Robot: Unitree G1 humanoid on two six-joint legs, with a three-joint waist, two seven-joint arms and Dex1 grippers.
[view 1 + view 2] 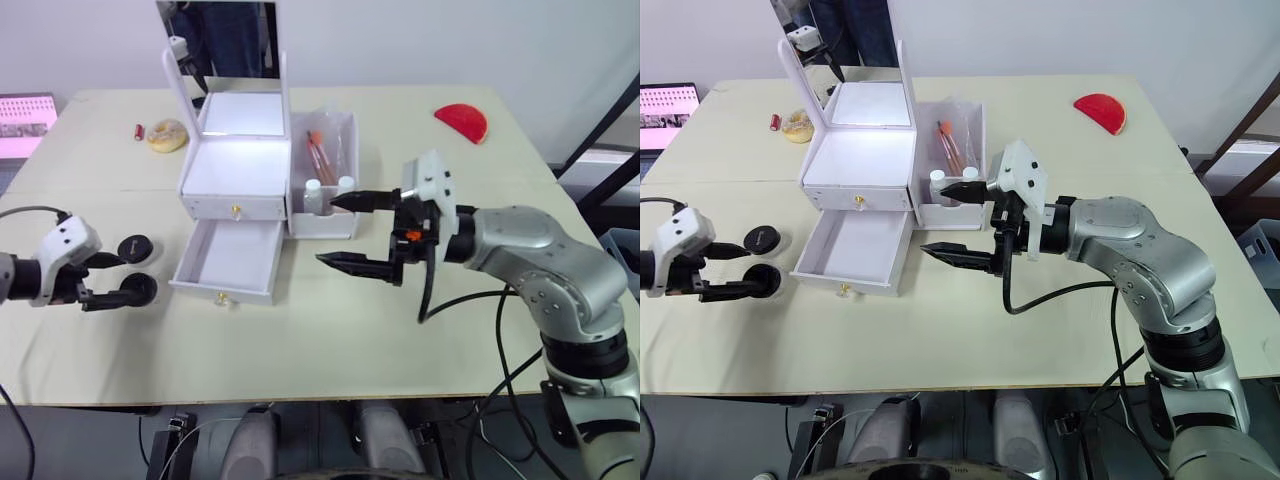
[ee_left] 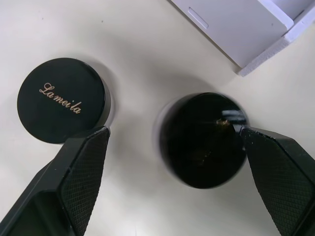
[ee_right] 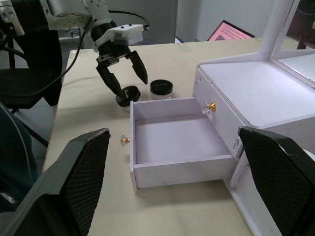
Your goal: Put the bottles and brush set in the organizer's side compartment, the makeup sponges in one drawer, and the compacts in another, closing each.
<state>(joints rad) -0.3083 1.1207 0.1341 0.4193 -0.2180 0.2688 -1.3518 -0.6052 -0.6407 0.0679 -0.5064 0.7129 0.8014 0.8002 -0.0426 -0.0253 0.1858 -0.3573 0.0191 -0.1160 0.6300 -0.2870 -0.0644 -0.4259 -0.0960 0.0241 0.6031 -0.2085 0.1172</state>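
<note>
The white organizer (image 1: 233,165) stands mid-table with its mirror up, its upper drawer shut and its lower drawer (image 1: 225,262) pulled out and empty. Its side compartment (image 1: 322,170) holds white-capped bottles (image 1: 313,195) and the brush set (image 1: 318,155). Two black compacts lie left of the drawer, both lettered (image 2: 62,100). My left gripper (image 1: 120,280) is open, low over the table, with one compact between its fingers. My right gripper (image 1: 328,231) hangs open and empty in front of the side compartment. The makeup sponges are out of view.
A beige round object (image 1: 166,135) and a small red tube (image 1: 139,131) lie at the back left. A red half-round item (image 1: 462,121) sits at the back right. A person is reflected in the organizer's mirror.
</note>
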